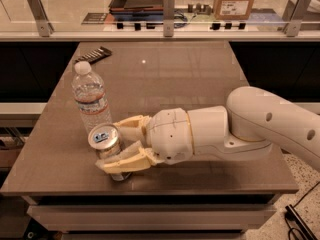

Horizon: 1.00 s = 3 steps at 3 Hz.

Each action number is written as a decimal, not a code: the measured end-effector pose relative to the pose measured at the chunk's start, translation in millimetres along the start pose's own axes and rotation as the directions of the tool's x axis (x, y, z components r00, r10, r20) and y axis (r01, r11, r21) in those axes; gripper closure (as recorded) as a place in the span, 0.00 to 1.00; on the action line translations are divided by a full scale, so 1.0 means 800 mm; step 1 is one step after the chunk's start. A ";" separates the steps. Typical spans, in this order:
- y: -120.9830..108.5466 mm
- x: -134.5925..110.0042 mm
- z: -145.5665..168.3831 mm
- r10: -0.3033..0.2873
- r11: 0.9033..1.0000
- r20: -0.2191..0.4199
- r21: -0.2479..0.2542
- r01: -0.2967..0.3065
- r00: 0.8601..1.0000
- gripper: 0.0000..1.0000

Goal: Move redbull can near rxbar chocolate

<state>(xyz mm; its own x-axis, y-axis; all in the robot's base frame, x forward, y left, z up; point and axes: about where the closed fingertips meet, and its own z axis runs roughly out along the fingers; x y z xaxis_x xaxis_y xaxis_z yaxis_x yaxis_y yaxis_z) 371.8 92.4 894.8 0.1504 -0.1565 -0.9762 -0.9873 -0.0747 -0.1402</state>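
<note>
The redbull can (105, 140) stands upright near the table's front left, its shiny top facing the camera. My gripper (118, 143) reaches in from the right, one pale finger behind the can and one in front of it, closed on its sides. The rxbar chocolate (93, 54) lies flat at the table's far left corner, well away from the can.
A clear plastic water bottle (90, 98) stands just behind and left of the can, almost touching it. The brown table (175, 79) has its front edge close below the can. A counter with rails, a box and a tray runs along the back.
</note>
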 end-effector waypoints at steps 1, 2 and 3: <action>-0.018 -0.008 -0.012 0.004 1.000 0.004 0.006 -0.004 1.000 1.00; -0.043 -0.018 -0.029 0.016 1.000 0.008 0.017 -0.017 1.000 1.00; -0.065 -0.029 -0.048 0.032 0.999 0.006 0.032 -0.032 0.999 1.00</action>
<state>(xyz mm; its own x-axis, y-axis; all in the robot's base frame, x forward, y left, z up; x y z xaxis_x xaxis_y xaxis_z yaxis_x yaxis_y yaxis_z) 421.5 62.4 930.9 0.1188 -0.1531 -0.9810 -0.9927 -0.0382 -0.1143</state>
